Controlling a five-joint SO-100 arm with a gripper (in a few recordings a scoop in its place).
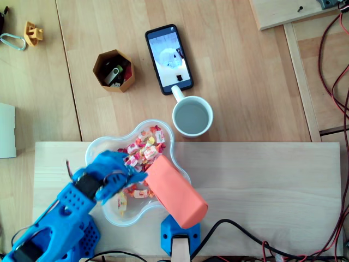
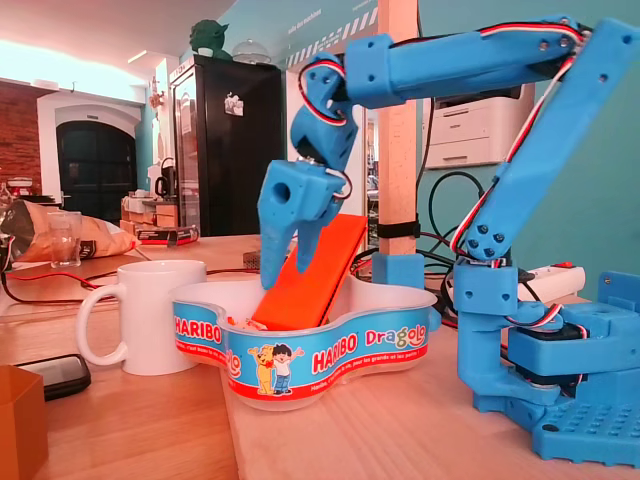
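My blue gripper (image 1: 137,165) hangs over a translucent Haribo candy bowl (image 1: 97,148), fingers pointing down into it. In the fixed view the gripper (image 2: 287,280) stands more than half open just above the bowl (image 2: 330,350), and I see nothing between the fingers. Several red, white and yellow wrapped candies (image 1: 145,149) lie in the bowl under and beside the fingertips. An orange flat block (image 1: 175,192) leans with one end in the bowl and rests on its rim; in the fixed view the block (image 2: 315,275) stands right behind the fingers, touching or nearly touching them.
A white mug (image 1: 192,117) stands just beyond the bowl, with a phone (image 1: 169,57) behind it. A hexagonal wooden cup (image 1: 103,76) holds a USB stick. The bowl sits on a pale wooden board (image 1: 262,185). Cables (image 1: 332,71) run along the right edge.
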